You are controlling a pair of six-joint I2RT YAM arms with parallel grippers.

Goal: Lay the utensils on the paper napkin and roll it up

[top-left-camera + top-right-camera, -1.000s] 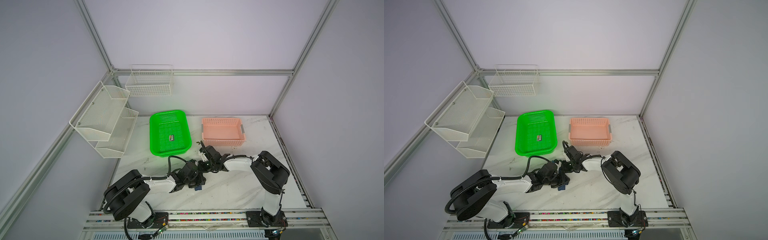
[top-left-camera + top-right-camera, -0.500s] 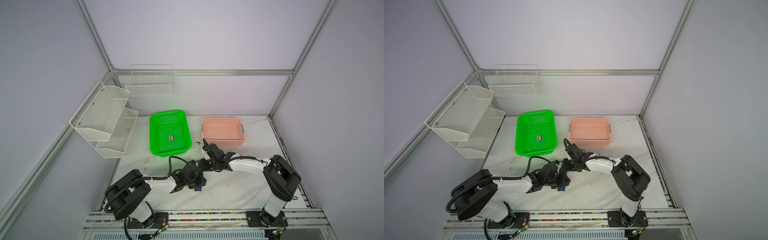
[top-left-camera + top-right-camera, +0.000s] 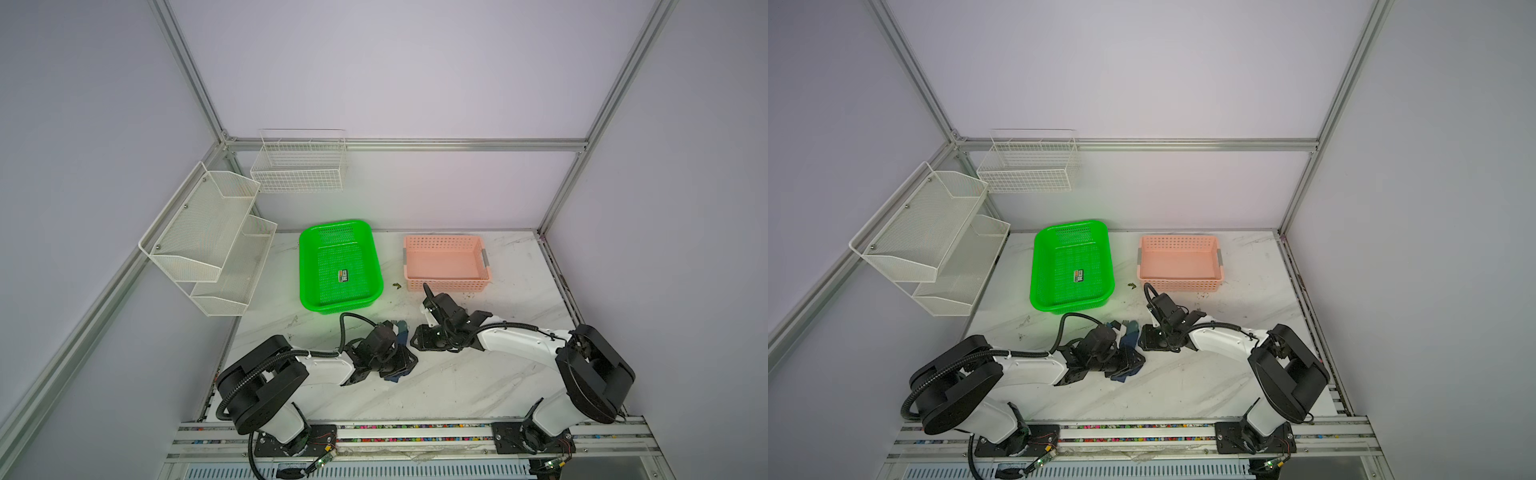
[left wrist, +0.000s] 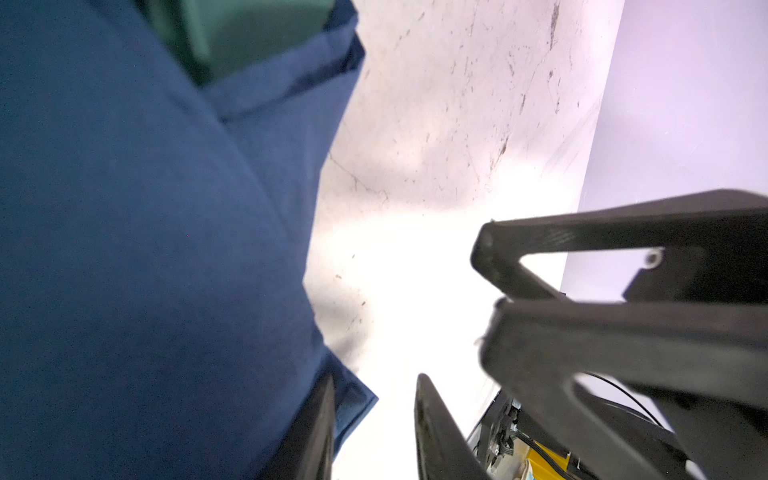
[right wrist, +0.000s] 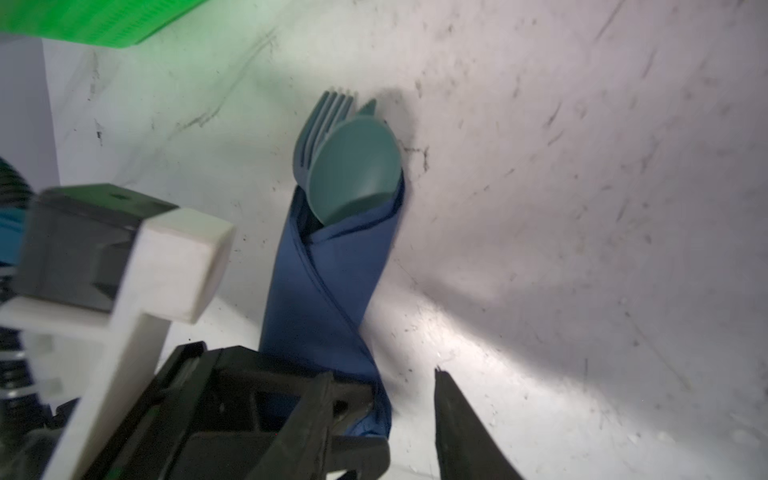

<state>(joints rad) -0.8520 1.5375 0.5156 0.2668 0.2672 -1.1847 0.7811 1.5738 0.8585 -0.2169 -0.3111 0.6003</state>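
Where it lay mid-way across the desk [image 5: 582,208], the navy paper napkin [image 5: 324,291] was rolled around teal fork [image 5: 320,120] and spoon [image 5: 357,166]; left gripper [image 4: 374,386] and right gripper [image 5: 382,374] stood part-open, holding nothing.

A robot lab test booth: plain lilac walls [image 3: 395,75] in an aluminium frame [image 3: 407,144], two robot arms [image 3: 324,370] bolted along a marble table [image 3: 457,386].
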